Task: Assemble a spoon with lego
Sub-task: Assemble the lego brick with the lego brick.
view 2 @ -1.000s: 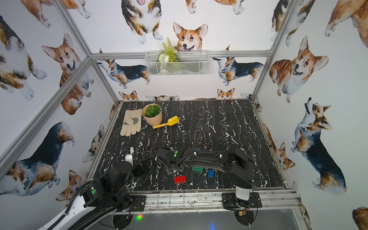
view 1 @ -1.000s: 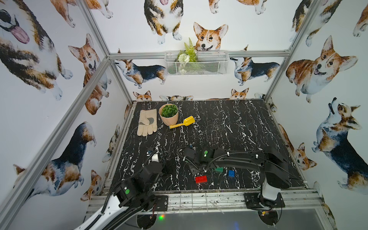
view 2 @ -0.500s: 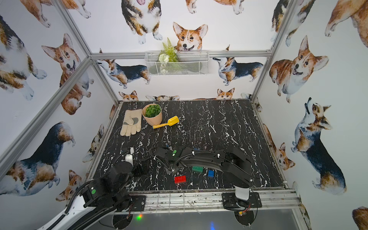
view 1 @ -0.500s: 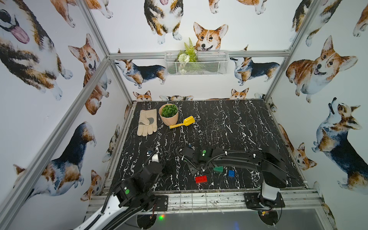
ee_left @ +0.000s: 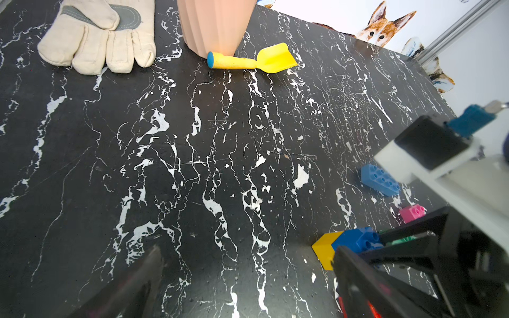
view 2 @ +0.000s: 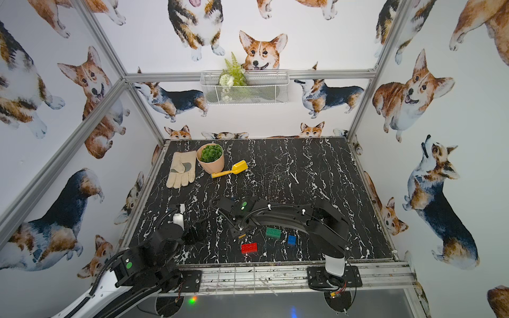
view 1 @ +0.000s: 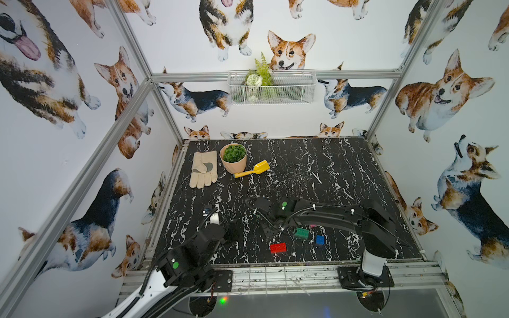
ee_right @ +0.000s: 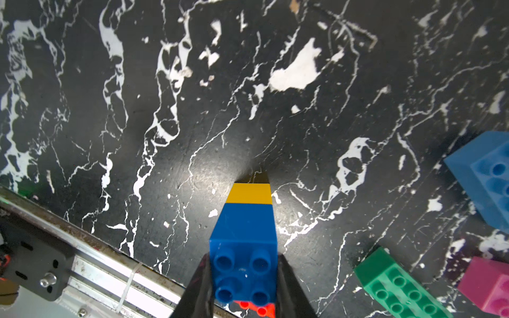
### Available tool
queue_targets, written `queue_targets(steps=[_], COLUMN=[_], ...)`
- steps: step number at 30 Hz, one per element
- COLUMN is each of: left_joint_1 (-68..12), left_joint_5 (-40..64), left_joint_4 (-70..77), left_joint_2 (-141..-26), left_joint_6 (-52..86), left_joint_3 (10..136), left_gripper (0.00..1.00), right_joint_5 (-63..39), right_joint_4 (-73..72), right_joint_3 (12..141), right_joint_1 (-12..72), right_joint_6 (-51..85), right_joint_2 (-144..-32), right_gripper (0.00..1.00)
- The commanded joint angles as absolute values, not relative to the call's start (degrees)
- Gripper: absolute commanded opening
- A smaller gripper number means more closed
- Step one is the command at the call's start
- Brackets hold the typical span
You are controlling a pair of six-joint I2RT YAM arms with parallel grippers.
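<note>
The spoon here is a two-brick lego stack, a dark blue brick (ee_right: 243, 253) on a yellow brick (ee_right: 249, 194). My right gripper (ee_right: 243, 286) is shut on the blue brick, and the yellow end points down close to the table near the front edge. In both top views the right gripper (view 1: 268, 234) (view 2: 237, 233) hides most of the stack. Loose on the table beside it lie a red brick (view 1: 278, 247), a green brick (view 1: 301, 233), a small blue brick (view 1: 319, 240), a pink brick (ee_left: 411, 213) and a light blue brick (ee_left: 380, 180). My left gripper (ee_left: 248, 275) stands open and empty, left of the stack.
A cream glove (view 1: 203, 169), a pink pot with a green plant (view 1: 233, 158) and a yellow toy shovel (view 1: 252, 169) sit at the back left. The metal front rail (ee_right: 110, 264) runs on the near side of the held stack. A wire basket (view 1: 271, 86) hangs on the back wall.
The right arm has shifted only slightly with the stack in its grip. The left arm and the loose bricks have stayed put.
</note>
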State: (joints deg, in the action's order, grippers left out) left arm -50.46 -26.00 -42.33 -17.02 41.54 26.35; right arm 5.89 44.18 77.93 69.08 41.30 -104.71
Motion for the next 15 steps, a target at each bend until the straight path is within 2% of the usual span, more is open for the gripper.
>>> queue_targets(steps=[1, 9, 15], left_joint_1=[-50.67, -50.8, -50.98], left_joint_5=[-27.11, -26.81, -26.81], left_joint_4=[-42.91, -42.71, -42.8], left_joint_2=[-17.05, -17.3, -16.88], left_joint_6=[42.27, 42.14, 42.18], left_joint_3=[26.54, 26.54, 26.51], left_gripper=[1.0, 1.0, 1.0], right_joint_5=[13.39, 17.25, 16.06], right_joint_4=[51.72, 49.16, 47.17], right_joint_3=[76.3, 75.26, 75.8], right_joint_1=[67.23, 63.71, 61.1], right_joint_6=[45.69, 49.04, 50.17], right_joint_2=[-103.15, -101.68, -102.69], right_gripper=[0.0, 0.0, 0.03])
